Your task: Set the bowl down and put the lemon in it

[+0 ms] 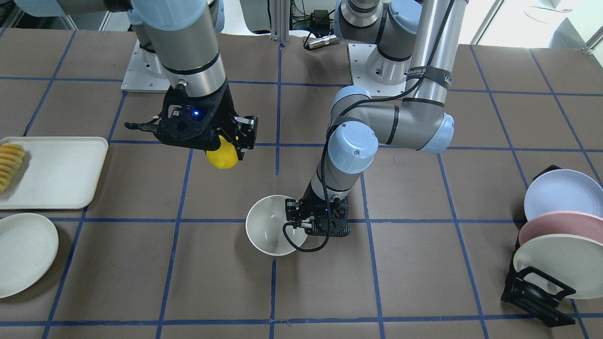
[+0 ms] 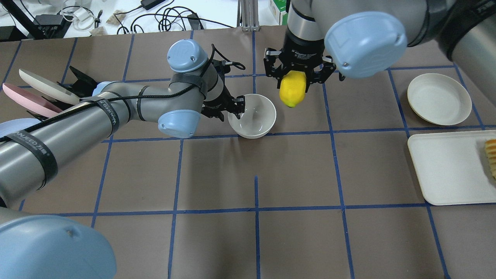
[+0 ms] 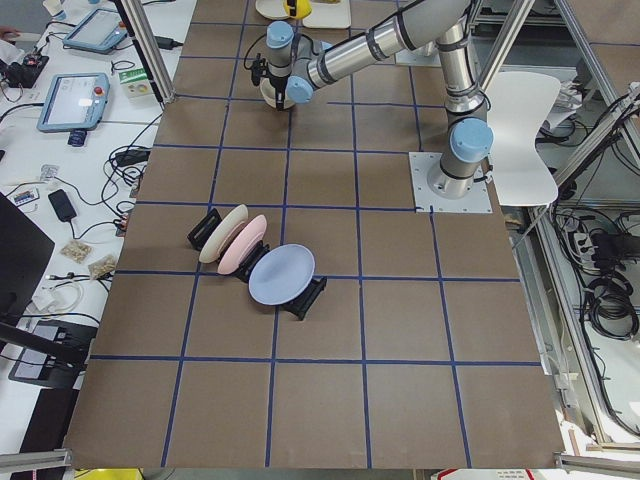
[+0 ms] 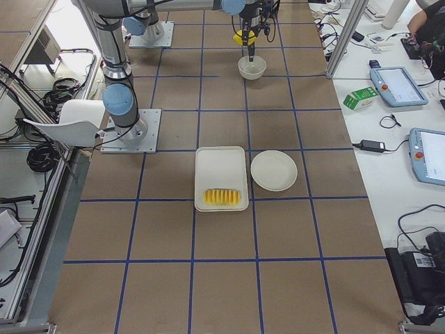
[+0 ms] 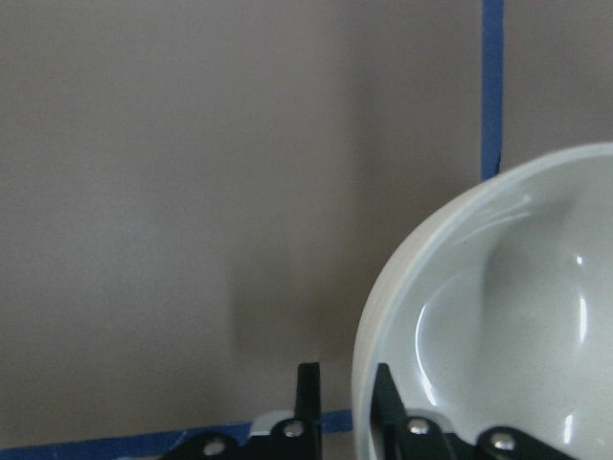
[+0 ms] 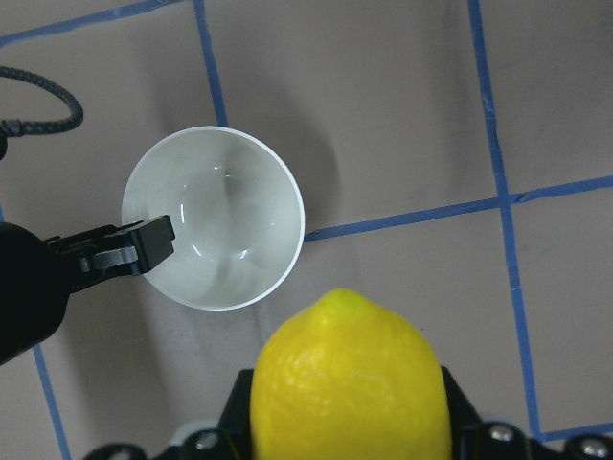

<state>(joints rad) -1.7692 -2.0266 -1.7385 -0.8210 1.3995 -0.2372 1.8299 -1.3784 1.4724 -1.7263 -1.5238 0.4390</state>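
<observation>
- Left gripper of mine was down at the bowl, one finger inside the rim and one outside. The wrist view showed a sliver of table between the outer finger and the wall, so I judged the jaws loosened, not pinching.
- And the bowl sat upright on the table, nothing in it. Placing looked as good as done!
- Right gripper was clamped on the lemon, holding it up in the air near the bowl, off to one side and not over it.
- Left to do, by my reckoning: draw my left fingers clear, carry the lemon over the opening, lower it, let go.
</observation>
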